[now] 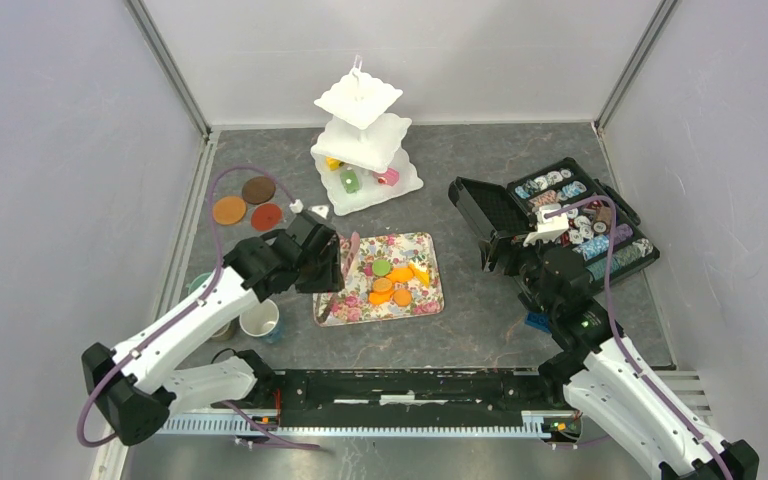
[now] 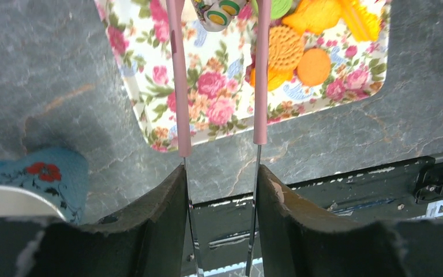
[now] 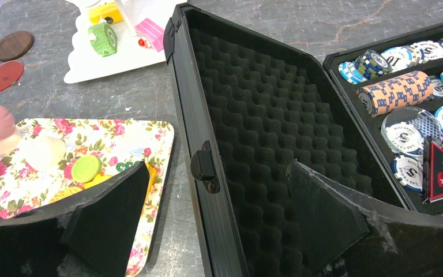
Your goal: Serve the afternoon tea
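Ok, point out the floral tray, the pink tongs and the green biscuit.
floral tray [image 1: 340, 306]: top view, bare near-left corner.
pink tongs [image 2: 178, 86]: left wrist view, left-hand pink sleeve.
green biscuit [image 3: 85, 168]: right wrist view, top face.

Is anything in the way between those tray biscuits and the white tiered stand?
Nothing visible: only table separates the biscuits on the floral tray from the tiered stand. The left gripper holds pink tongs over the tray.

Biscuits [image 1: 392, 285] lie on the tray [image 1: 345, 302], case [image 1: 488, 212] to its right.
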`<state>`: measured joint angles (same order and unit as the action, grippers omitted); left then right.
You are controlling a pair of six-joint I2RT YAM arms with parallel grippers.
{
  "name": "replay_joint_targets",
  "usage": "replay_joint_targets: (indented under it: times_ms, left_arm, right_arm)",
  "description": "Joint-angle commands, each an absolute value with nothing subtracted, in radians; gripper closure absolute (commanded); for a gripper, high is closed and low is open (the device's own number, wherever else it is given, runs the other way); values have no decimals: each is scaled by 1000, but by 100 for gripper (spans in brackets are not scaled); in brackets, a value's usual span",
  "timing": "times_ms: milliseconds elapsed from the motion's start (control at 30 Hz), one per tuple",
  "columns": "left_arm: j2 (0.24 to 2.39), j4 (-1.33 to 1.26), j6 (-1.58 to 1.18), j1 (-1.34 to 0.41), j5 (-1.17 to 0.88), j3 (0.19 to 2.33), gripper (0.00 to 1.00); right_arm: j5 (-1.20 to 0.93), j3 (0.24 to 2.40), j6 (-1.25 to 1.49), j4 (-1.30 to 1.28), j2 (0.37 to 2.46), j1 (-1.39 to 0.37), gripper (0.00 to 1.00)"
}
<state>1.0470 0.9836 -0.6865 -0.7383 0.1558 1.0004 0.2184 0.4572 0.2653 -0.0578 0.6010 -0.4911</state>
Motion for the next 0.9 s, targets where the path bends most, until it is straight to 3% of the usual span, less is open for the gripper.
replay_joint_targets:
  times_ms: [0, 533, 867]
  left_arm:
    - [1135, 863, -578, -743, 206, 1114, 70]
    - [1622, 665, -519, -699, 220, 1427, 69]
    - [1716, 578, -523, -612, 167, 1440, 71]
  right_arm:
    - [228, 490, 262, -37, 593, -496, 2]
    - [259, 525, 264, -106, 526, -496, 2]
    - [299, 527, 243, -148, 485, -495, 2]
